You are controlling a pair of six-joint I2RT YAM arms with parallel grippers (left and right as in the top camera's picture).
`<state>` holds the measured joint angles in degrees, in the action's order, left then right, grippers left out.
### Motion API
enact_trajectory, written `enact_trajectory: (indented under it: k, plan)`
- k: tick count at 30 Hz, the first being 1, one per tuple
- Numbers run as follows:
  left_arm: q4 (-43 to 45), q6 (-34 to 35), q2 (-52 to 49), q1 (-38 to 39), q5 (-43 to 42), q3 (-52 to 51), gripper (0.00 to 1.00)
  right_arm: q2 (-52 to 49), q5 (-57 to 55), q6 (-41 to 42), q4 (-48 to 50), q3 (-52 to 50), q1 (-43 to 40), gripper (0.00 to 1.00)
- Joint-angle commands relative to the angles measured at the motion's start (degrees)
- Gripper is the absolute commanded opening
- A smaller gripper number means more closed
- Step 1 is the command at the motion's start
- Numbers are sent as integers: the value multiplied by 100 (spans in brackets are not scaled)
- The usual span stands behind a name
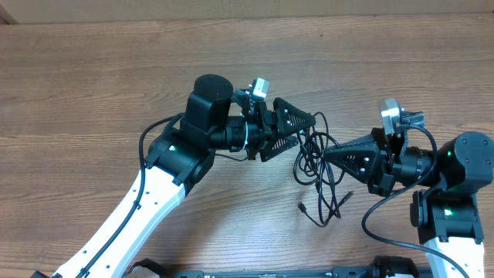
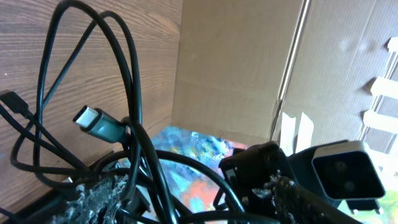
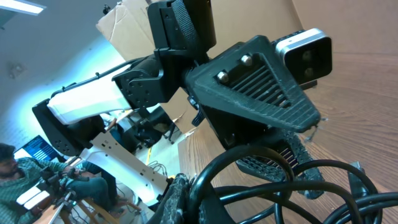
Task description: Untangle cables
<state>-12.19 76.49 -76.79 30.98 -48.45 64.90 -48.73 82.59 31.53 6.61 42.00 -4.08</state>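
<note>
A: Why is the right gripper point(image 1: 327, 154) clamped shut at the tangle's edge?
B: It seems to pin one strand of the cables point(image 1: 320, 185), holding the knot above the table point(image 1: 116, 77).
A: And the left gripper point(image 1: 306, 130)?
B: Its jaws are parted around raised loops, with a USB-C plug point(image 2: 98, 123) dangling beside them. It is probably after a strand to pull free.

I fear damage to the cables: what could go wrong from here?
1. The right fingers are shut on the cables; pulling may tighten the knot.
2. A plug sits among loops and may snag.
3. The open left fingers are close to the right ones; they may collide.
</note>
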Motion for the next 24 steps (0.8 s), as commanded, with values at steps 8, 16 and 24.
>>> enact_trajectory:
  k: [8, 16, 24]
  plan:
    - [24, 238, -72, 173, 450, 94, 54, 83, 114, 22, 59, 116, -7, 4]
    - [24, 240, -72, 282, 678, 94, 40, 83, 129, 24, 59, 116, -7, 4]
    - [24, 236, -72, 345, 776, 94, 4, 83, 157, 22, 57, 116, -7, 4]
